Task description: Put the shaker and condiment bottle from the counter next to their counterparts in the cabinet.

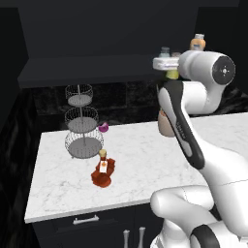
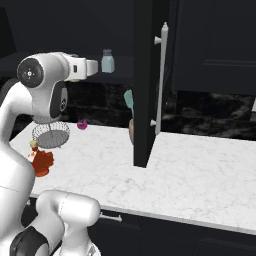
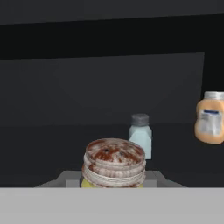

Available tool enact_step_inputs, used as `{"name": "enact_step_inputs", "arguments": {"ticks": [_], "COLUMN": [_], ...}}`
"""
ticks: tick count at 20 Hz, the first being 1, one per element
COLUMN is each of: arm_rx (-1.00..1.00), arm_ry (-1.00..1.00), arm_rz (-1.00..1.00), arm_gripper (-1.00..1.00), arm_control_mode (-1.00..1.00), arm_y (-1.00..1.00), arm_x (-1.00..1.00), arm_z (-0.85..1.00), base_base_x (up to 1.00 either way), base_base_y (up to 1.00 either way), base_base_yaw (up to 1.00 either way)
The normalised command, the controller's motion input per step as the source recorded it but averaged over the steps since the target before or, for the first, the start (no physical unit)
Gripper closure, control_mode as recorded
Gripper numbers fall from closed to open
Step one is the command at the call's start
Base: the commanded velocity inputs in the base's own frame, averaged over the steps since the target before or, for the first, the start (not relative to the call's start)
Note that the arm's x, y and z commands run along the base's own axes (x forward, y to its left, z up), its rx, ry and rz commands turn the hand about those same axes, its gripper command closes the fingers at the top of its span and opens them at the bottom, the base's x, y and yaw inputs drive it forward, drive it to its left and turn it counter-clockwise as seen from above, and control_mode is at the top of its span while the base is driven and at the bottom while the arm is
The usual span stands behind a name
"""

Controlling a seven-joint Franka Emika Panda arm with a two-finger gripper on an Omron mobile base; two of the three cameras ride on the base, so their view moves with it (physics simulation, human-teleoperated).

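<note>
My gripper (image 1: 170, 70) is raised to the shelf of the dark cabinet (image 1: 97, 68) and is shut on the shaker (image 1: 172, 74), a yellow-green cylinder. In the hand view its mottled brown cap (image 3: 114, 161) sits low between the finger tips. Just beyond it on the shelf stands the pale blue-grey shaker (image 3: 140, 134) (image 1: 165, 51) (image 2: 107, 61). The stubby orange bottle with a white cap (image 3: 211, 118) (image 1: 197, 42) stands further right. The red-brown condiment bottle (image 1: 102, 172) (image 2: 42, 162) rests tilted on the white marble counter (image 1: 145, 160), left of the arm.
A three-tier wire basket stand (image 1: 82, 121) stands at the counter's back left, with a small magenta thing (image 1: 103, 127) beside it. An open dark cabinet door (image 2: 145, 85) with a long handle hangs over the counter to the right. A brownish jar (image 1: 164, 125) sits behind the arm.
</note>
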Motion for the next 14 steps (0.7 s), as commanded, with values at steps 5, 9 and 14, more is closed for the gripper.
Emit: {"name": "enact_step_inputs", "arguments": {"ticks": [5, 9, 14], "arm_rx": [0.00, 0.00, 0.00], "arm_ry": [0.00, 0.00, 0.00], "arm_rz": [-0.10, -0.08, -0.04], "arm_gripper": [1.00, 1.00, 1.00], "arm_control_mode": [-1.00, -1.00, -1.00], "arm_y": [-0.14, -0.07, 0.00], "arm_x": [0.66, 0.43, 0.10], "arm_z": [0.00, 0.00, 0.00], "base_base_x": [0.00, 0.00, 0.00], "base_base_y": [0.00, 0.00, 0.00], "base_base_yaw": [0.00, 0.00, 0.00]}}
